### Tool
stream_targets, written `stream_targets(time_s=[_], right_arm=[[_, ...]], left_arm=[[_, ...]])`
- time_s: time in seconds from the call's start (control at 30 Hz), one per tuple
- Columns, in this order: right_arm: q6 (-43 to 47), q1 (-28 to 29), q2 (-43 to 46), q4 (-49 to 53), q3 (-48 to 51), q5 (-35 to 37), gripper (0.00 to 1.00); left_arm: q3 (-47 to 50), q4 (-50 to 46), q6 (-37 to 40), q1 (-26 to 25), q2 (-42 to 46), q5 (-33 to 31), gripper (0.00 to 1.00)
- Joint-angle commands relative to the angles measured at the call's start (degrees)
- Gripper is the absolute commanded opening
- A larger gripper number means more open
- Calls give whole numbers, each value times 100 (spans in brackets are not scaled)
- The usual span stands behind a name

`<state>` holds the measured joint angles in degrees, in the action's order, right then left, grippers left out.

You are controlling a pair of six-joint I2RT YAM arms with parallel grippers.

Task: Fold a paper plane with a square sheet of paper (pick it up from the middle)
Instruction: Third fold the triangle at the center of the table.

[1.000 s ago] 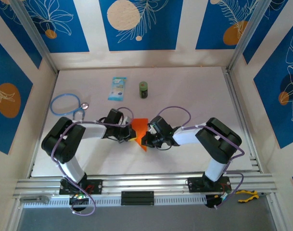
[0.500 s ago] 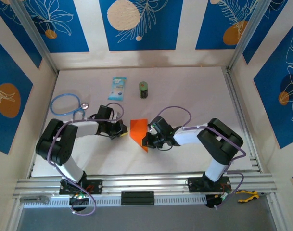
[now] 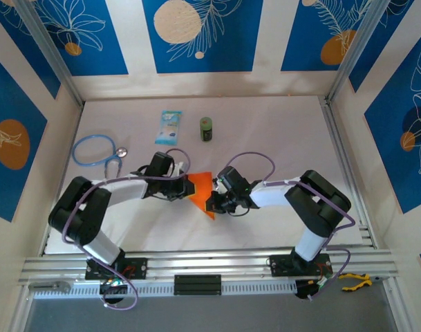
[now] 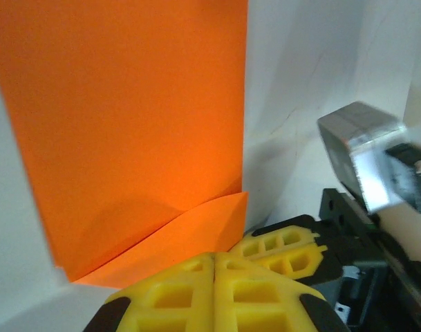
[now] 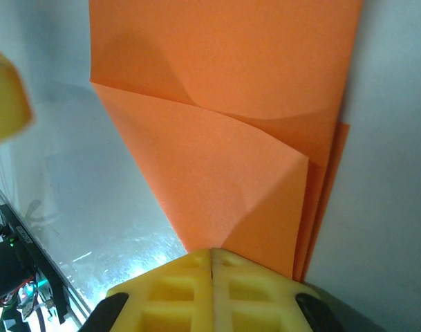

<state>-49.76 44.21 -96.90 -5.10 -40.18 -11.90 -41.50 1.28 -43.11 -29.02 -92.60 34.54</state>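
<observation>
Your left arm rises from its base at the near edge, bends at an elbow out to the left, and runs its forearm rightward low over the bench (image 3: 279, 138). Its wrist is angled so that the left end effector (image 3: 184, 188) meets the left edge of the paper (image 3: 199, 184). Your right arm mirrors it, with its elbow out to the right, its forearm reaching left, and the right end effector (image 3: 211, 202) down on the paper's near right part. The two tips point at each other, close together, across the sheet.

In the left wrist view, the left end effector (image 4: 213, 257) has its yellow fingers pressed together with no gap. They sit just at a small turned-up flap on the near edge of the paper (image 4: 127, 104). The right arm's fingers (image 4: 286, 252) are just beside them.

In the right wrist view, the right end effector (image 5: 211, 252) is likewise fully closed. The folded point of the paper (image 5: 224, 83) runs right up to the seam between its fingers. You cannot tell whether either one has paper nipped between its fingers or is only pressing on it.

The paper lies mid-bench, partly folded, with a diagonal flap laid over it and stacked layers showing along one edge. A packet (image 3: 169, 128), a can (image 3: 207, 128) and a stethoscope (image 3: 94, 149) lie well apart from it, farther back.
</observation>
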Motion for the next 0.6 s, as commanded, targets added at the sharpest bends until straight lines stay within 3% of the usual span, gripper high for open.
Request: stream_targets(time_s=[0.0, 0.37, 0.57], right_arm=[[90, -44, -28, 720, 64, 208, 1], [209, -62, 277, 884, -388, -272, 5], [262, 98, -208, 870, -941, -410, 6]], left_arm=[[-120, 204, 4, -9, -333, 216, 0], [-35, -470, 425, -16, -720, -527, 0], [45, -453, 393, -15, -691, -563, 0]])
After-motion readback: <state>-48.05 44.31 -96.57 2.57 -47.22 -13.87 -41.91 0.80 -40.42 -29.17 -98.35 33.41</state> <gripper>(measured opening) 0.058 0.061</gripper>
